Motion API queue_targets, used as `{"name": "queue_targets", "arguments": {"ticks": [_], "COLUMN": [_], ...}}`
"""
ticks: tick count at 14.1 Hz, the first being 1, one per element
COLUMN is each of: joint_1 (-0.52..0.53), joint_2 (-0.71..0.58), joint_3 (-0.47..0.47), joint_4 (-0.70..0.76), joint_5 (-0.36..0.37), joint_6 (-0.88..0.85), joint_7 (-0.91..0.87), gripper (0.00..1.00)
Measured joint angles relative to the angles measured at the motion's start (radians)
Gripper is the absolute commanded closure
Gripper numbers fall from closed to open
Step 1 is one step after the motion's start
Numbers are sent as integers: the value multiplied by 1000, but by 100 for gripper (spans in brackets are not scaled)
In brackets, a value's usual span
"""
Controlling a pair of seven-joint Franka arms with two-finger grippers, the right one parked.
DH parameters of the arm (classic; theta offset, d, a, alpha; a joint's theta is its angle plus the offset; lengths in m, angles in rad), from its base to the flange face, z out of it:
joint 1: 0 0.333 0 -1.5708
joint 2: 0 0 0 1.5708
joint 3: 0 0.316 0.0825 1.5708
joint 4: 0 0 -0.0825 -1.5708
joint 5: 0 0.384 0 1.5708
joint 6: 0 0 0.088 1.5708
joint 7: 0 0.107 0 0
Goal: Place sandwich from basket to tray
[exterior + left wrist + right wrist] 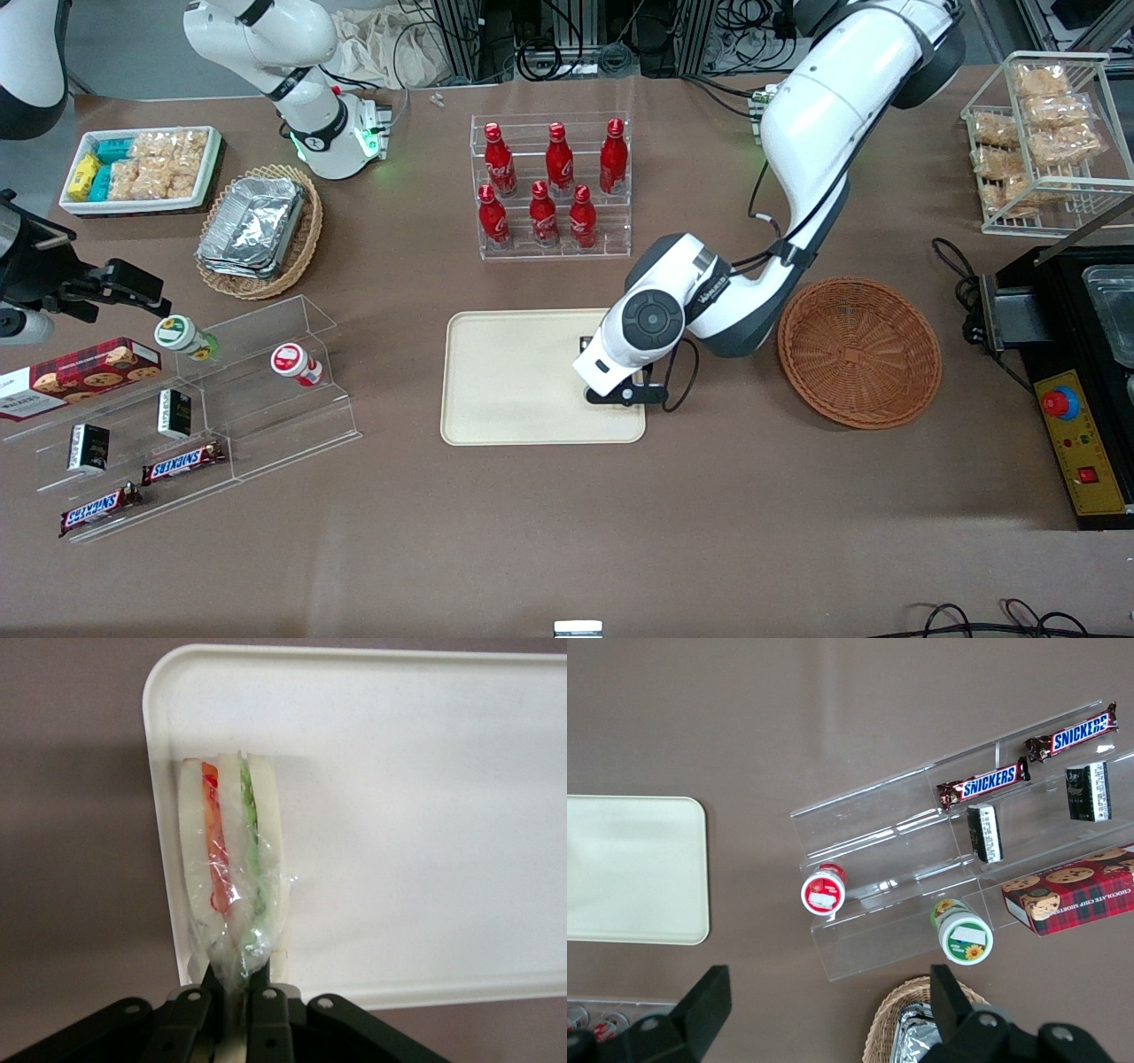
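the sandwich (pixel 229 870) is being pinched by its crinkled wrap in the closed gripper (pixel 232 985), over the tray (pixel 425 815) edge nearest the emptied basket (pixel 859 352). if released here, it is likely being landed on the tray. pale bread, orange-red and green layers are being shown.

Pale sandwich (pixel 232 877), orange-red and green layers; cream tray (pixel 425 815).

sandwich (pixel 232 859) – crinkled glossy film | tray (pixel 505 381) – smooth matt, probably plastic | basket (pixel 859 351) – rough woven wicker
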Motion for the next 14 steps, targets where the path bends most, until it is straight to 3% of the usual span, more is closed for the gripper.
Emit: {"name": "queue_targets", "arguments": {"ticks": [1, 2, 8, 11, 14], "joint_1": [0, 0, 10, 56, 174], "joint_2": [13, 19, -24, -133, -277], "joint_3": [1, 1, 1, 3, 6], "joint_4": [1, 3, 50, 62, 62], "joint_5": [12, 18, 21, 22, 22], "joint_6": [7, 9, -66, -204, -326], "joint_7": [1, 2, -50, -25, 118], "gripper": [37, 0, 0, 0, 0]}}
